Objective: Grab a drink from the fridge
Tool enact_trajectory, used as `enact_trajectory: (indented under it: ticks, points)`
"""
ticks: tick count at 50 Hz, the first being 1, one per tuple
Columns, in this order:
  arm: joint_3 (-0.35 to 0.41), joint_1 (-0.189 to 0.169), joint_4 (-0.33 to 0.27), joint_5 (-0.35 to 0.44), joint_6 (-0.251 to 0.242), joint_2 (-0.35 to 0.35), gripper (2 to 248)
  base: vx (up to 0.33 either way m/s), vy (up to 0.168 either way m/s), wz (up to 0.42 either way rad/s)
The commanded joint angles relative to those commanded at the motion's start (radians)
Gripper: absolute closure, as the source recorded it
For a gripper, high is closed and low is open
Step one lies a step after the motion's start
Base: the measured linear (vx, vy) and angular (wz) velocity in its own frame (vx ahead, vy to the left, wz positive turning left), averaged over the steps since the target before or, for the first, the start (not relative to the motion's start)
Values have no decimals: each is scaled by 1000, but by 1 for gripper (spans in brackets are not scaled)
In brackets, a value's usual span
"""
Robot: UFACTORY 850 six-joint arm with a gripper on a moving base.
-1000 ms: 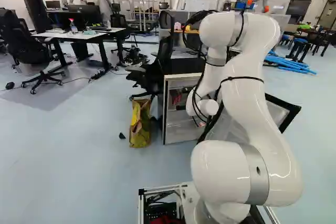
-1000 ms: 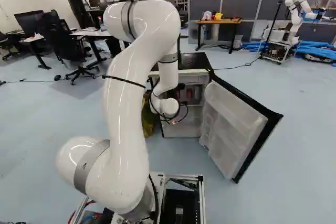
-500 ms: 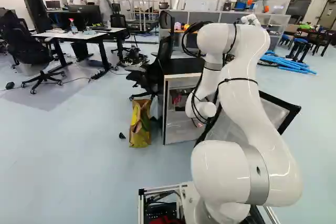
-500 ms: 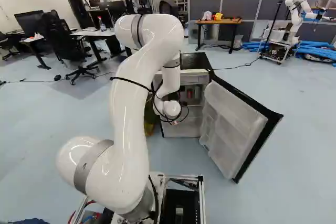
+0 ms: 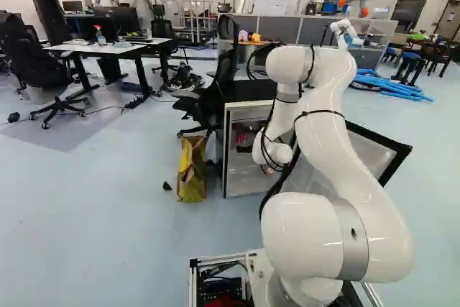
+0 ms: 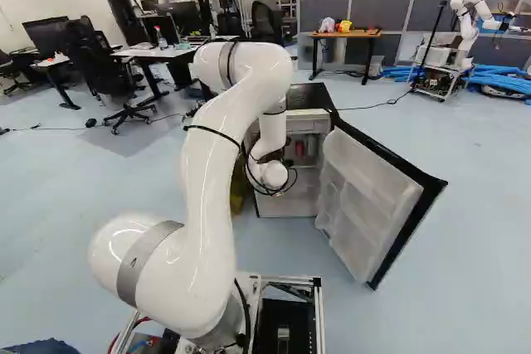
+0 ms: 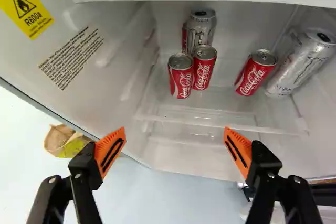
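"So, where's the drink?"

"Right base view, left to right: arm (image 6: 206,180) left of middle, fridge (image 6: 309,99) centre, open door (image 6: 365,196) right. In the wrist view, two upright red cans (image 7: 180,80) stand inside, pretty much straight ahead of the gripper (image 7: 174,130)."

"Holding anything?"

"Nope, fingers spread wide, nothing between them. I'd reach forward, then close across a can's upright axis. Neighbouring can might get bumped, though."
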Motion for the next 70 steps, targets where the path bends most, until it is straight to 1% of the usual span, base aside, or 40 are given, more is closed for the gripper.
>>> enact_trajectory:
  ticks: [15,37,55,70]
  points:
    - [-76,1,-23,38,0,-71,3,0,0,0]
    - [-202,-13,-36,80,0,-181,3,0,0,0]
    - [-265,-12,-36,104,0,-212,3,0,0,0]
    - [-270,-10,-40,104,0,-215,3,0,0,0]
